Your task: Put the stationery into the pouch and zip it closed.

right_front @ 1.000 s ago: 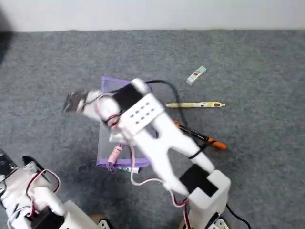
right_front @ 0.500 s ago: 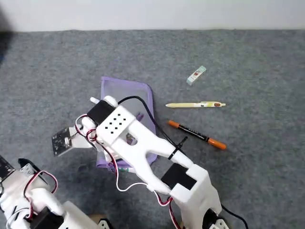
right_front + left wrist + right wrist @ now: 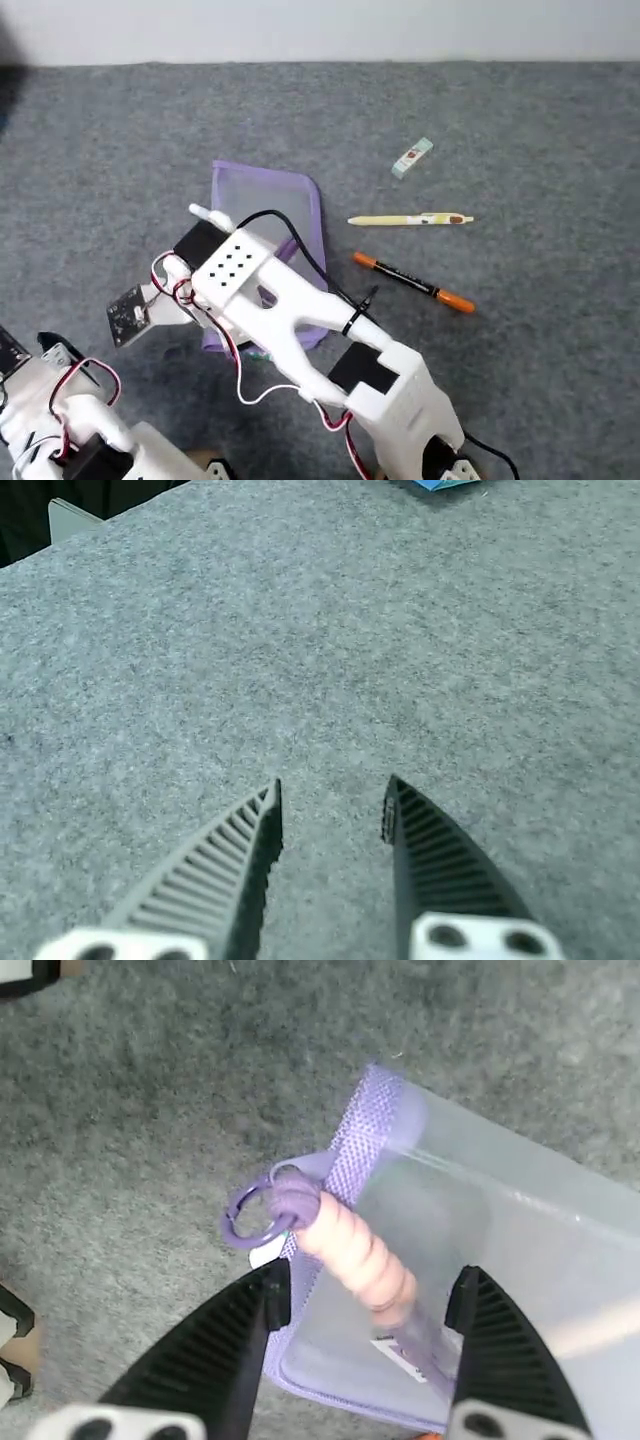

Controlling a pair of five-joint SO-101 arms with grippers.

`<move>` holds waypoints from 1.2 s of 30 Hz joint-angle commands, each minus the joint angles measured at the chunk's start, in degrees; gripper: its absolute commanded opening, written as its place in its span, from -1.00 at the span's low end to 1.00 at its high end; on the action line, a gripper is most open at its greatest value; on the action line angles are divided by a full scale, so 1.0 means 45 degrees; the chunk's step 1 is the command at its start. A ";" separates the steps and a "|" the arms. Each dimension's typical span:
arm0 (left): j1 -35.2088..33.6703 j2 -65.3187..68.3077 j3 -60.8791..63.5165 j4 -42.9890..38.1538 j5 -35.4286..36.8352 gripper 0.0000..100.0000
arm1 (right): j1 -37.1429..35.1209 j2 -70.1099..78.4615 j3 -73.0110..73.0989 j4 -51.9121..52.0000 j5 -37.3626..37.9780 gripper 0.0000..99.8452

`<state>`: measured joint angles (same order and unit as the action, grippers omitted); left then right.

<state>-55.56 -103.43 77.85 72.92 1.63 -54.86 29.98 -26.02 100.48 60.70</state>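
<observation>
Two grippers are held open, the left gripper over bare surface and the right gripper over the purple pouch left of the pens, whose pink pull should be pinched squarely in the middle.

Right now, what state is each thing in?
pouch: lying flat, zip state unclear
yellow pen: loose, outside pouch
orange marker: loose, outside pouch
eraser: loose, outside pouch
left hand: open, empty
right hand: open, over a pouch corner
</observation>
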 commanded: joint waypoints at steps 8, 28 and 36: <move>-0.0020 -0.0156 -0.0107 -0.0234 -0.0098 -0.67 | 0.0322 0.0166 -0.0527 0.0088 0.0313 -0.86; 0.3204 -0.0156 -0.0947 0.0547 -0.0059 -0.62 | 0.2569 -0.3389 -0.1055 0.0361 -0.1309 -0.98; 0.6095 -0.0156 -0.1299 0.1192 -0.0098 -0.38 | 0.3370 -0.4523 -0.1055 0.0381 -0.1700 -0.98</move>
<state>-32.18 -103.43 74.95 78.02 1.63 -41.93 14.68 -28.04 100.48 54.46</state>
